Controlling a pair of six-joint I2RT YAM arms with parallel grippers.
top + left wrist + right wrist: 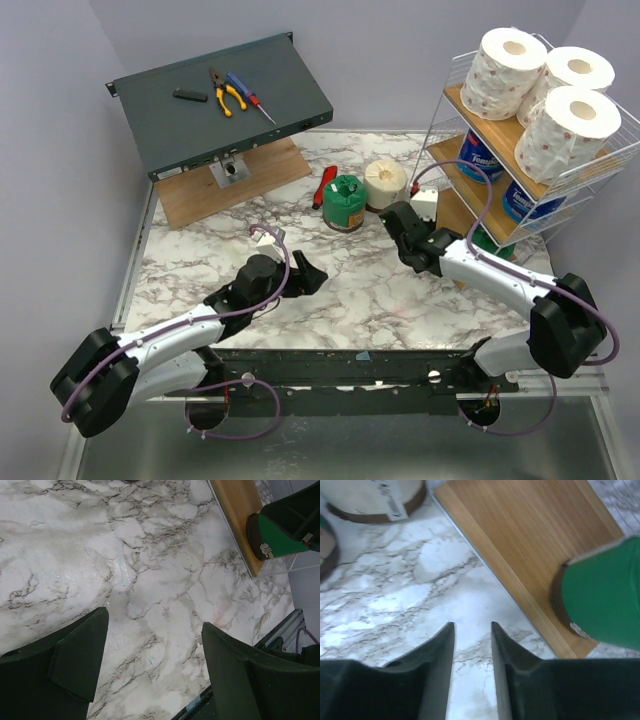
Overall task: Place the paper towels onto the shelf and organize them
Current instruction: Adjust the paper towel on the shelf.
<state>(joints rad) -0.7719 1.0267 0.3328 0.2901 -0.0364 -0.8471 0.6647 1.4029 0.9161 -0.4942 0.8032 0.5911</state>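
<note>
**ROLL COUNT AND GRIPPER POSITIONS**

Eight paper towels are in view.

- White with pink specks: three. All lie on the top tier of the shelf, one at the left, one at the back, one at the front.
- Blue-wrapped: two, on the middle tier, one left and one right.
- Green-wrapped: two. One stands on the table mid-field. The other rests on the bottom tier.
- Plain cream roll: one, on the table just beside the standing green roll.

The right gripper hangs over the marble near the cream roll, between it and the bottom tier. Its jaws stand at a narrow gap with nothing between them. The left gripper hangs over bare marble, well apart from every roll. Its jaws are spread wide and hold nothing.
</note>
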